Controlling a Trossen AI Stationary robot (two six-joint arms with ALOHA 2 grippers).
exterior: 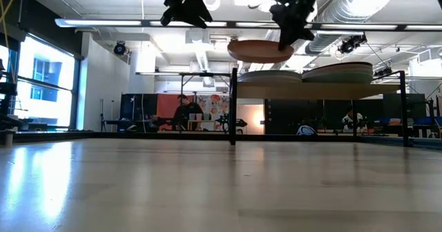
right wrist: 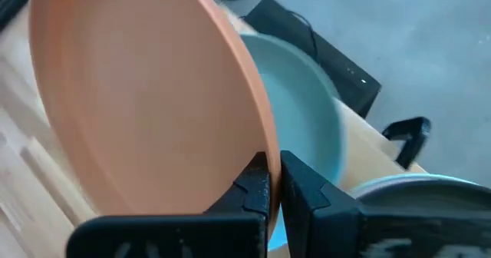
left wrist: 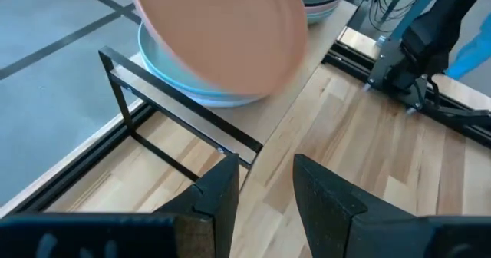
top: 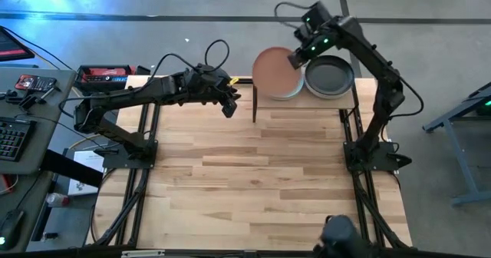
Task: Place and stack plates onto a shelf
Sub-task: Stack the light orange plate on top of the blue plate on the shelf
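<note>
**Now: terracotta plate held over the left stack, not yet down**

We have the right gripper (top: pixel 295 57) clamped on the rim of the terracotta plate (top: pixel 275 71), carried just above the left stack (exterior: pixel 271 76) on the shelf (exterior: pixel 319 90), at about 12 o'clock on the table (top: pixel 261 173). Left gripper (left wrist: pixel 265 185) has its fingers apart, holding nothing, parked near the shelf's 9 o'clock side. Right stack (top: pixel 330 76) has a grey plate on top.

Next, we judge: centre over the pale blue-green top plate (right wrist: pixel 307 120), lower level, release.

Plates are round, shallow, matte. Shelf is a light-wood panel on thin black metal uprights.
</note>
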